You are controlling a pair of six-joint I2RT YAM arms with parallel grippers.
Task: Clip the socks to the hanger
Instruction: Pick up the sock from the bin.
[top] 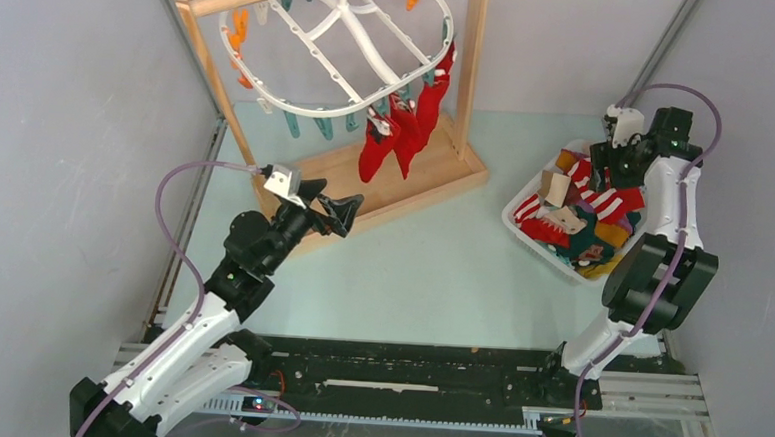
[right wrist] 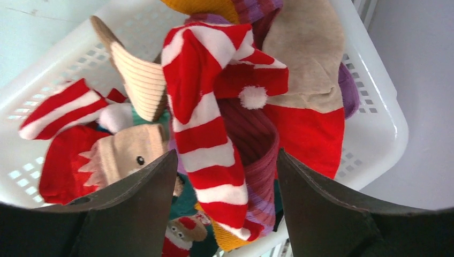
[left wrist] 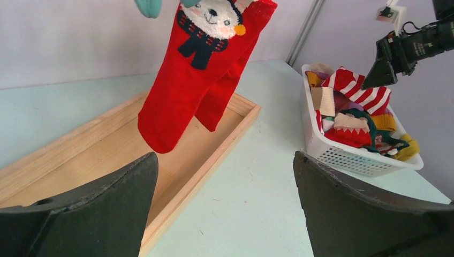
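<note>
Top external shows the left pincer (top: pixel 349 214) raised over the table (top: pixel 441 271), jaws spread wide and holding nothing. Just ahead of it lies the tray of the wooden stand (top: pixel 405 184), and above and beyond it the hanger (top: pixel 321 112) hangs tilted from the stand's top bar, with orange pegs (top: pixel 238 25) on its far rim. Three red socks (top: pixel 403 129) are clipped in a row at the rim, ahead and to the right of this pincer, dangling over the tray. The left wrist view looks out between the released left pincer (left wrist: pixel 225 160): the nearest of the red socks (left wrist: pixel 176 91) hangs straight ahead above the tray (a white bear face with a dark scarf on its leg), not touching the fingers (left wrist: pixel 123 198). Well off to this pincer's right stands the white basket (left wrist: pixel 353 158), with the right pincer (left wrist: pixel 383 72) poised over it. In the top view the right pincer (top: pixel 606 170) points down into the basket (top: pixel 516 207), which is heaped with loose socks in red, beige, teal and yellow. Through the right wrist view the right pincer (right wrist: pixel 226 158) has its jaws apart with a striped sock (right wrist: pixel 206 123) between them, red and white with a white pompom; the sock's edge runs close by the left finger while a gap shows beside the other, so the jaws are not clenched on it. Around and beneath it, beige, purple and red socks fill the basket (right wrist: pixel 375 123).
</note>
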